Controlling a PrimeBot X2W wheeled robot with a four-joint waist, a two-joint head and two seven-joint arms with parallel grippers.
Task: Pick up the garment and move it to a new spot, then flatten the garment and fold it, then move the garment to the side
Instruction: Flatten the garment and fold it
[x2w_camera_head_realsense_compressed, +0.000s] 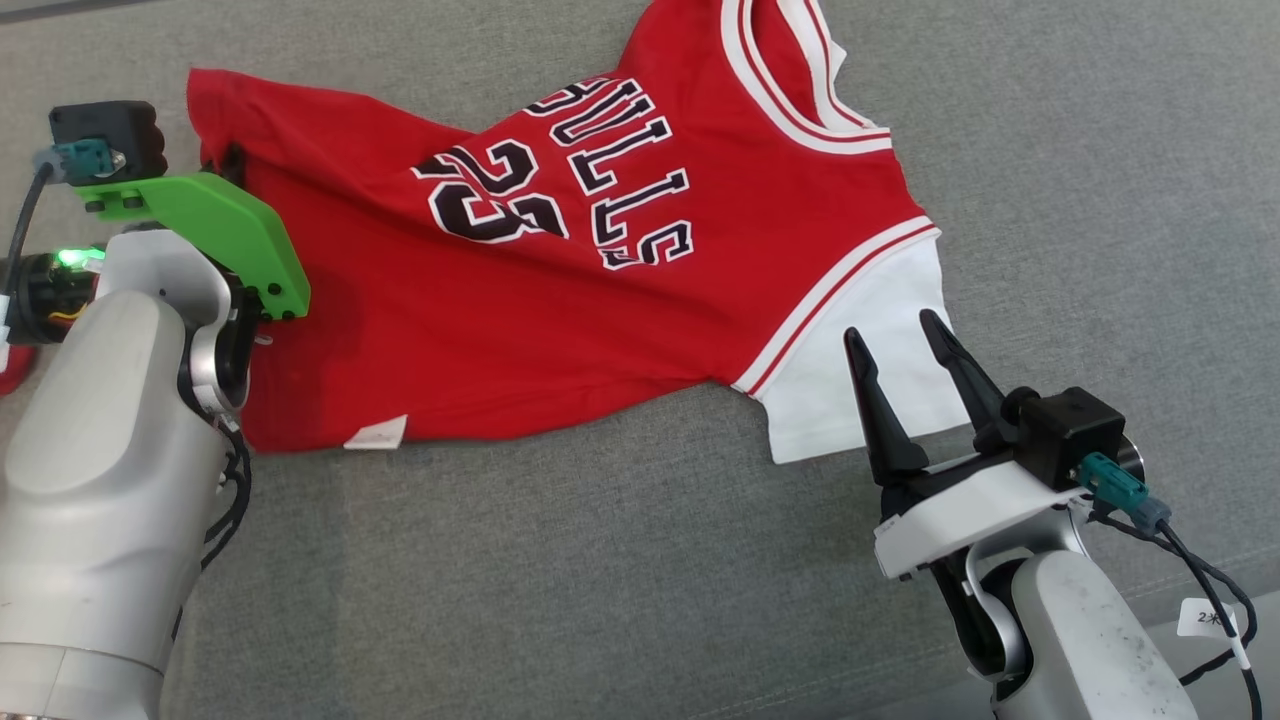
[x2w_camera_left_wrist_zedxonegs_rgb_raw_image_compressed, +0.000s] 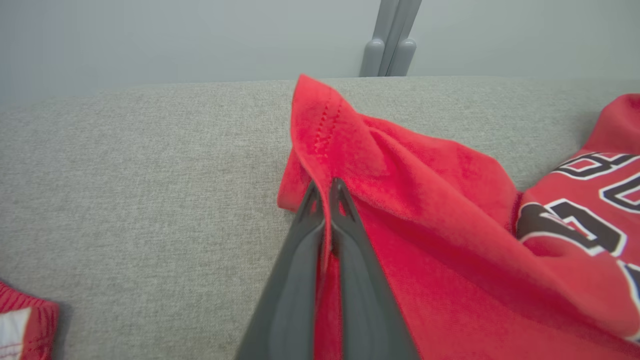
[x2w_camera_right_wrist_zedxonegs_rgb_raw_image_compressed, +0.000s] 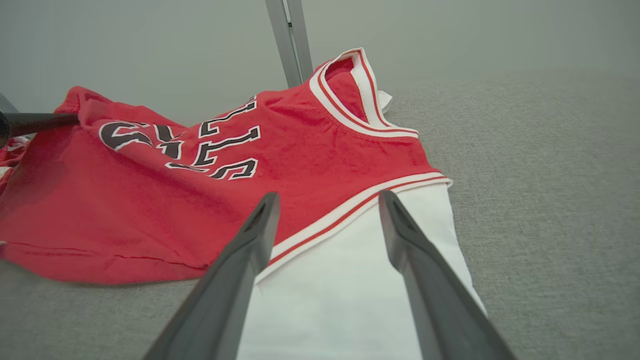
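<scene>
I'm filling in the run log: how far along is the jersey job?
Done: moved and mostly spread out; the jersey lies rumpled and unfolded on the grey surface. In hand: the left gripper is shut on its red hem corner, the right gripper open over the white sleeve. Left: finishing the flattening, folding, setting it aside.
</scene>
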